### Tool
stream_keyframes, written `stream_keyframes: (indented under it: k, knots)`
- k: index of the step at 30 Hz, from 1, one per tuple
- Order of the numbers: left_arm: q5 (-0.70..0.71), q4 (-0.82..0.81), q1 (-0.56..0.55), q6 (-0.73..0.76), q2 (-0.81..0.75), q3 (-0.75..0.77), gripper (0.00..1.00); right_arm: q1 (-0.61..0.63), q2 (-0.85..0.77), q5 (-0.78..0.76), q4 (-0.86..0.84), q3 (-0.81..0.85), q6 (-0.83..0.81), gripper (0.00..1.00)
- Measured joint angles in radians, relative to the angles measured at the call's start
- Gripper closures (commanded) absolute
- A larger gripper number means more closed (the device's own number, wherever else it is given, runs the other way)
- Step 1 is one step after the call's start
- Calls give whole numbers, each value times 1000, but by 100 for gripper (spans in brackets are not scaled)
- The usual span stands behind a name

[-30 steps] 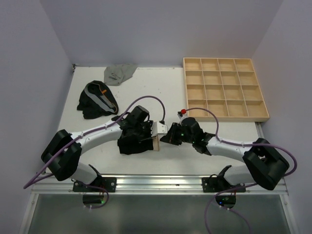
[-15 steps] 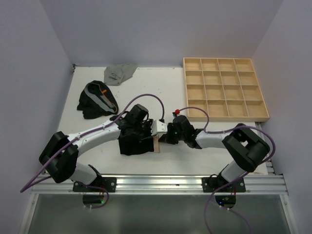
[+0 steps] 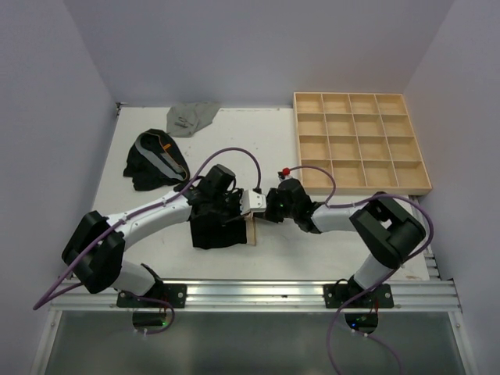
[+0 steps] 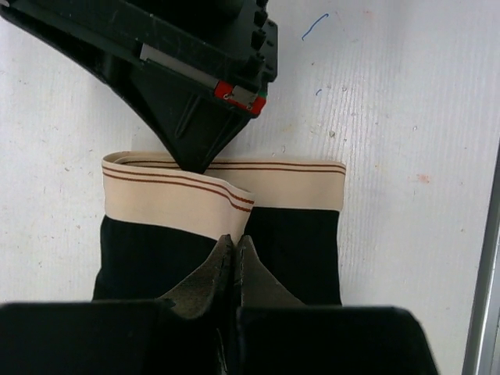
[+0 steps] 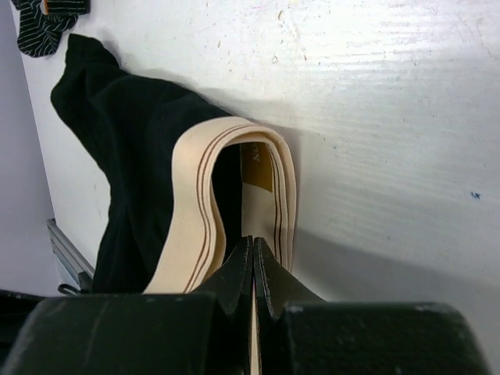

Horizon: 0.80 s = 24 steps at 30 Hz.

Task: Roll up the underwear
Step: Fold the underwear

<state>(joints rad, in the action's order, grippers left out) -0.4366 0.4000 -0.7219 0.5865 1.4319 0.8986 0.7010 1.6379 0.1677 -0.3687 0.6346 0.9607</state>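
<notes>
Black briefs [image 4: 293, 254] with a cream waistband [image 4: 289, 187] lie on the table [image 4: 406, 117] between the two sets of jaws. The left gripper [image 4: 234, 251] is pinched shut on the lower edge of the band; the right gripper [image 5: 252, 262] is closed on nothing, its tips inside the band's opening. The cloth looks light and limp, so the firmer elastic band seems the best hold.

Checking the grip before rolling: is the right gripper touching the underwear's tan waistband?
Touching. The right wrist view shows the right gripper shut inside the tan waistband, the inner side of it against the closed fingertips.
</notes>
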Motion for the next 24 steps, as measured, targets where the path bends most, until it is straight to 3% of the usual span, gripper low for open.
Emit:
stream_keyframes:
  k: [14, 24]
  knots:
    - [-32, 44, -7, -3, 0, 3, 100, -2, 134, 2, -155, 8, 54, 100]
    - [-39, 26, -32, -97, 23, -21, 100, -2, 157, 0, -209, 3, 89, 100]
